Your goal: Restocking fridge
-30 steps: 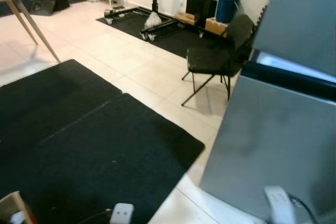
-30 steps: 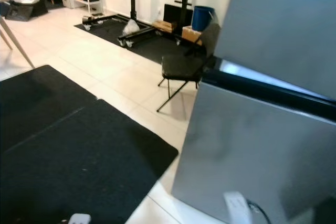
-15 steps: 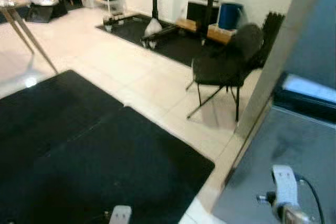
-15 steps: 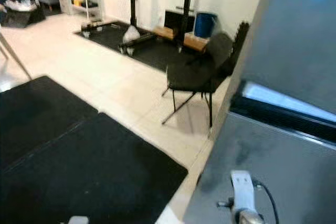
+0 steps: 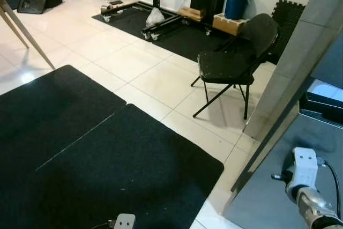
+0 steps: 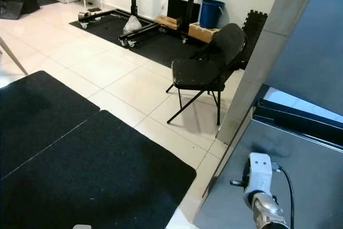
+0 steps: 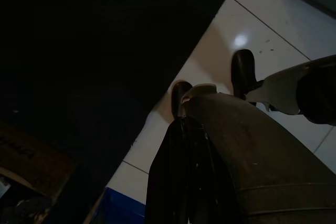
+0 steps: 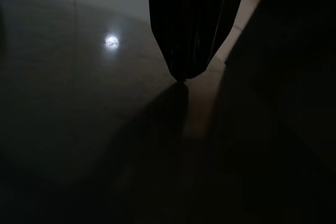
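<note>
Right hand (image 8: pixel 186 51) hangs near the fridge's lower door (image 6: pixel 300 159), its two black fingers pressed together on nothing, tips pointing at a dim reflective surface in the right wrist view. The right arm (image 6: pixel 260 191) shows at the near right of the head views, in front of that grey door panel. Left hand (image 7: pixel 181 145) hangs idle over the edge of the black floor mat (image 5: pixel 107 159), fingers likewise closed and empty; the robot's foot (image 7: pixel 244 69) stands on the white tile beside it. The fridge (image 6: pixel 305 52) occupies the right of the scene, with a dark gap between upper and lower doors. No stock item is held; a cardboard box (image 7: pixel 31 158) lies near the left hand in shadow, its contents not legible.

Risks, as judged: the right arm stands close to the door face, so a turn or step could scrape it against the panel. The mat edge lies just beside the foot and could catch a stride. The folding chair (image 5: pixel 233 60) stands just left of the fridge, narrowing the approach. Both hands being empty, restocking cannot proceed until an item is fetched.
</note>
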Controlling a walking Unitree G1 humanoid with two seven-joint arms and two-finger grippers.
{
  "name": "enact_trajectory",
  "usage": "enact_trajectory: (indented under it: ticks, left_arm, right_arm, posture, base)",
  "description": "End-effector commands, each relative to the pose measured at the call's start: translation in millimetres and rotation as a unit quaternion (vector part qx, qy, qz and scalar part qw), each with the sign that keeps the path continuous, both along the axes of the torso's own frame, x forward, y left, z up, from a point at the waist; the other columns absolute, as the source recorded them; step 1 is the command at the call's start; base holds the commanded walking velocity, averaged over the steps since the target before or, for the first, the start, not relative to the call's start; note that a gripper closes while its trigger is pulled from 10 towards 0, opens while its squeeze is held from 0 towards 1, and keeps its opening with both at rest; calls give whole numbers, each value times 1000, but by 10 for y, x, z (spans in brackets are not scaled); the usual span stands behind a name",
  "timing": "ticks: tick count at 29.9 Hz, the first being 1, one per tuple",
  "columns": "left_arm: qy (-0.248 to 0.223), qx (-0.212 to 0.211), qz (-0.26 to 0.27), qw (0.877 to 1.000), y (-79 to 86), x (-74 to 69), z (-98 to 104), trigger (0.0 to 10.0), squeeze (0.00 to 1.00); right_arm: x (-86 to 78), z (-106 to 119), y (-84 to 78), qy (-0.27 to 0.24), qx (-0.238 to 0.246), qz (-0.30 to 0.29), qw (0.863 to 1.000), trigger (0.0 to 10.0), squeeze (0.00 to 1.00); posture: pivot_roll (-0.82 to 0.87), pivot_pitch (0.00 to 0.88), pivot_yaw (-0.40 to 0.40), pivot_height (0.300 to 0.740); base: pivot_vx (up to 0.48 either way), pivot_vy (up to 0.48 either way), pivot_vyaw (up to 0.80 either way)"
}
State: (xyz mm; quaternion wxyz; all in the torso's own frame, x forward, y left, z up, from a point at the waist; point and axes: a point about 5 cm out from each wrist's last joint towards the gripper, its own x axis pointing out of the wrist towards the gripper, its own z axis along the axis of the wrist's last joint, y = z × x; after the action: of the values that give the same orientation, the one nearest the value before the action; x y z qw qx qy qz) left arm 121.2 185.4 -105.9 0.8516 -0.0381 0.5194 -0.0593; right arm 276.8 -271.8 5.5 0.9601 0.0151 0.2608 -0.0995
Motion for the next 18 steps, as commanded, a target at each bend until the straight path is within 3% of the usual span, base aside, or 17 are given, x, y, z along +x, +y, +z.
enact_trajectory:
  ticks: [1,3,7,12,18]
  left_arm:
    - [10,0,-5,1000,-15,-60,-20,10000,0]
    - [11,0,-5,1000,-15,-63,-21,10000,0]
    - [12,2,-5,1000,-10,-75,-24,10000,0]
    - [14,3,-4,1000,-3,-90,-28,10000,0]
    - [14,3,-3,1000,2,-102,-30,10000,0]
  right_arm:
    - [136,201,-99,-47,-16,-17,999,10000,0]
    - [180,251,-96,-58,-18,-15,998,10000,0]
    - [496,631,-39,-132,-28,-3,991,10000,0]
    - [705,893,74,-173,-36,18,984,10000,0]
    - [839,1078,162,-198,-39,34,979,10000,0]
  posture:
    - [-18,0,-56,740]
    - [-17,0,-56,740]
    - [-10,0,-55,740]
    - [-2,0,-59,740]
    - [9,0,-66,740]
  base:
    - [0,0,0]
    - [0,0,0]
    - [0,0,0]
    - [0,0,0]
    - [0,0,0]
